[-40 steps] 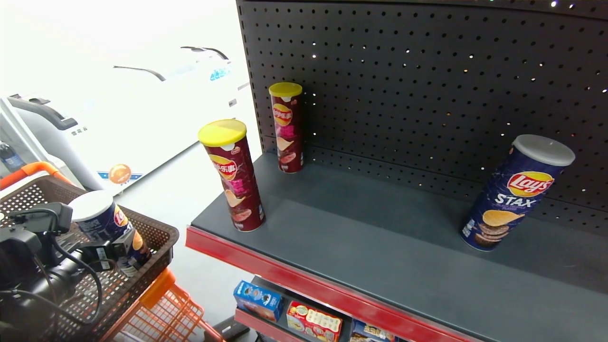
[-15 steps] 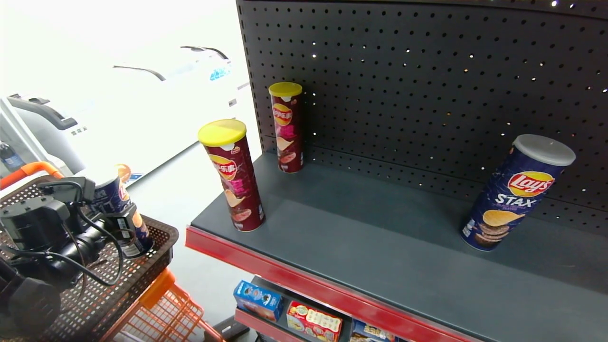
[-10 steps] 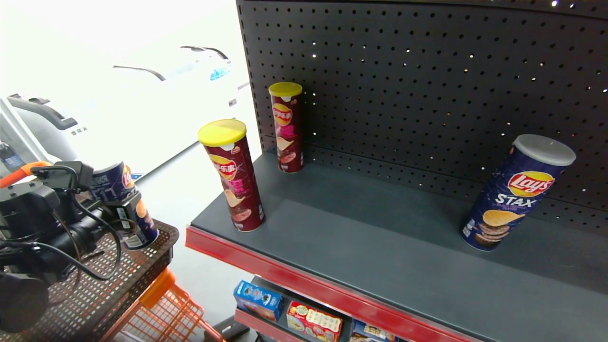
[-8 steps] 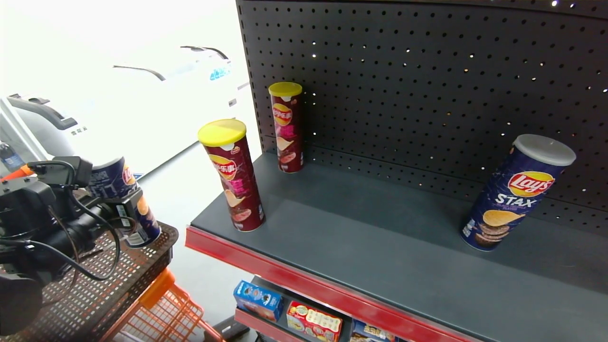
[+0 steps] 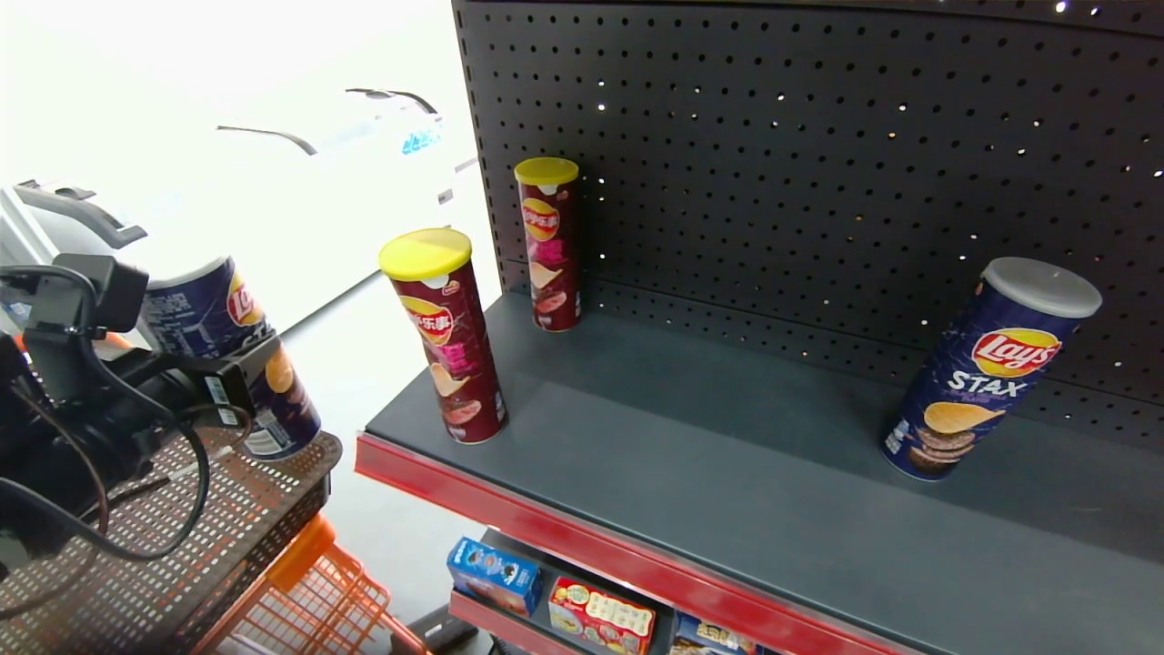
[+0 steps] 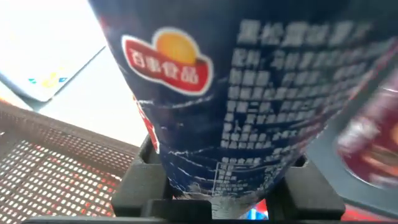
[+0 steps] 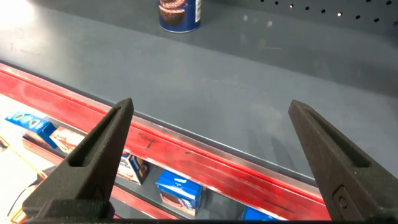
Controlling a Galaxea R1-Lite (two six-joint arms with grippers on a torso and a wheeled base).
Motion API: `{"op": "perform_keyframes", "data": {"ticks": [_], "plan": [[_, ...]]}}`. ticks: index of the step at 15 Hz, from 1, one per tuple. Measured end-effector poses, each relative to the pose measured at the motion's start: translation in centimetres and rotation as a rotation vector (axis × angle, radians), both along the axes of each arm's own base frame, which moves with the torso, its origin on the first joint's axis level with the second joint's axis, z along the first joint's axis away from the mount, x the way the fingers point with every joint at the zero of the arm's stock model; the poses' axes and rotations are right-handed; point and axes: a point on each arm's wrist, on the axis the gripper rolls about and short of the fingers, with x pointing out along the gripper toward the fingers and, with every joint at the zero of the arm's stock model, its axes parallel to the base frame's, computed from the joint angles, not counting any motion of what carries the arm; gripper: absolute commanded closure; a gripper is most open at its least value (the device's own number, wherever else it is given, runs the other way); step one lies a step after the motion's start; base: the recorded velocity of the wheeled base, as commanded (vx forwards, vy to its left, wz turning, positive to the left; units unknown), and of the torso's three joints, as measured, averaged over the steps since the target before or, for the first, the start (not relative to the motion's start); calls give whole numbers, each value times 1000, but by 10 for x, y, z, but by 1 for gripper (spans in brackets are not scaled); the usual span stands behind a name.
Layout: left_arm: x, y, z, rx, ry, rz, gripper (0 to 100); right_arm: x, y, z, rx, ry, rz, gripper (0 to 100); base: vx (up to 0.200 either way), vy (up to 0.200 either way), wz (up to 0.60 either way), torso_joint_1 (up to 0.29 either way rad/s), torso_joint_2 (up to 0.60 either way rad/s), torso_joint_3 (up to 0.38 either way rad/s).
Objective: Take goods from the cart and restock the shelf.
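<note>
Left hand [image 5: 238,380]: clamped on the lower half of the dark blue crisp can [image 5: 214,314], my fingers [image 6: 148,163] pressed against opposite sides. Right hand [image 7: 209,109]: spread wide and holding nothing, over the red front edge of the shelf [image 5: 682,473]. The held can, with a red-and-yellow logo, hangs tilted to the left of the shelf, above the rim of the cart basket [image 5: 218,518]. The shelf carries the front maroon can [image 5: 450,355], the rear maroon can [image 5: 548,255] and a second blue can [image 5: 987,373].

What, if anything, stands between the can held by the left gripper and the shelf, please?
The near red can stands at the front left corner of the shelf, closest to the held blue can in the left gripper. Beyond it, the middle of the shelf is open.
</note>
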Motion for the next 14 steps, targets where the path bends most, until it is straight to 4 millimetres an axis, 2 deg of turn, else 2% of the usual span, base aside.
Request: {"op": "perform_keyframes", "data": {"ticks": [7,14], "plan": [[-43,-36,11,3,-19,-174,100,0,0,0,0,1,0,0,0,0,0,0,0,0],[-62,-62,19,12,-62,-327,100,0,0,0,0,1,0,0,0,0,0,0,0,0]]}}
